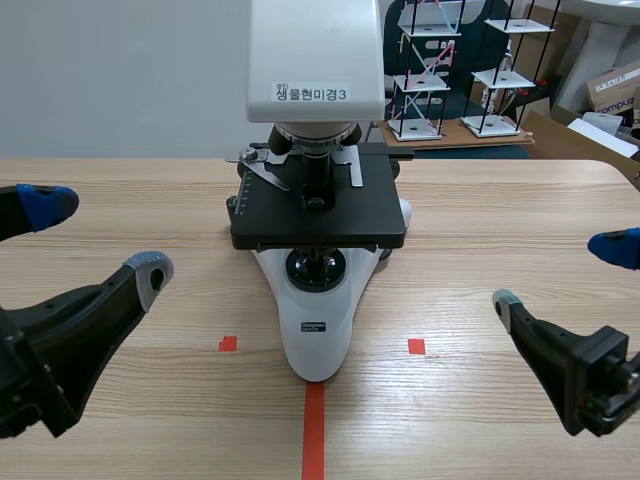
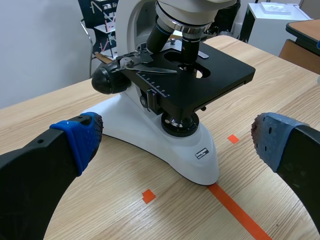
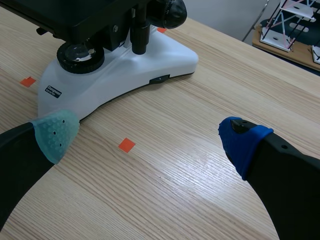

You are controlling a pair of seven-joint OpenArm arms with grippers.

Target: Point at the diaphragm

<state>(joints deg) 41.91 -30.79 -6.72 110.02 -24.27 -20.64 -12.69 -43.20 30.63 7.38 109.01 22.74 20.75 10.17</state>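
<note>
A white and black microscope (image 1: 315,330) stands at the table's middle, its black stage (image 1: 318,210) over the base. Under the stage sits a round black lens ring (image 1: 316,268), seen also in the left wrist view (image 2: 179,123) and the right wrist view (image 3: 80,56); the diaphragm parts right beneath the stage are mostly in shadow. My left gripper (image 1: 97,238) is open, low at the left and well apart from the microscope. My right gripper (image 1: 560,272) is open at the right, also apart from it. Both hold nothing, as the left wrist view (image 2: 175,137) and right wrist view (image 3: 147,135) show.
The microscope's head (image 1: 315,60) rises tall with a label on it. Focus knobs (image 2: 109,80) stick out from its sides. Behind the table stand wire-frame models (image 1: 430,70) on a low bench and cardboard boxes (image 1: 615,90). Bare wood lies on both sides of the base.
</note>
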